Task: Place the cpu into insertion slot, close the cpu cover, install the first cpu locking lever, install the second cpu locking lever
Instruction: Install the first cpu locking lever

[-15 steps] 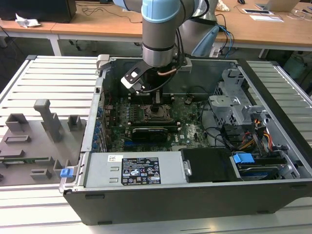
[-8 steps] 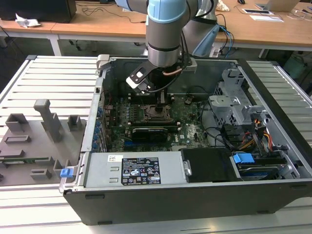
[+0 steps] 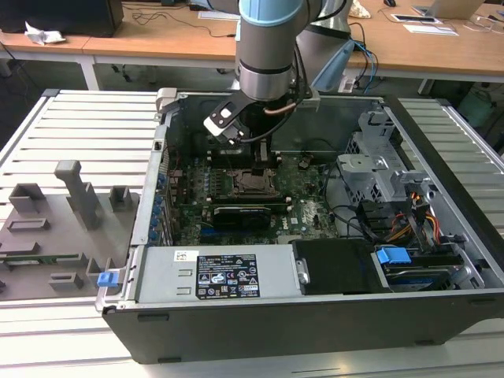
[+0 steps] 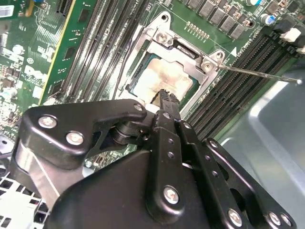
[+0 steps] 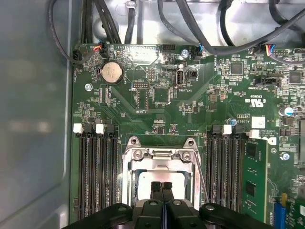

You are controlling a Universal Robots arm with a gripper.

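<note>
The gripper had its fingers clenched together, tips meeting, grasping nothing, poised over the cpu; whether they touched it I could not tell. The cpu sat in the insertion slot, with the cpu cover lying flat around it. A thin locking lever stuck out free beside the cover. In the exterior view, a black sticker with white print, too small to read, lay at six o'clock from the slot
</note>
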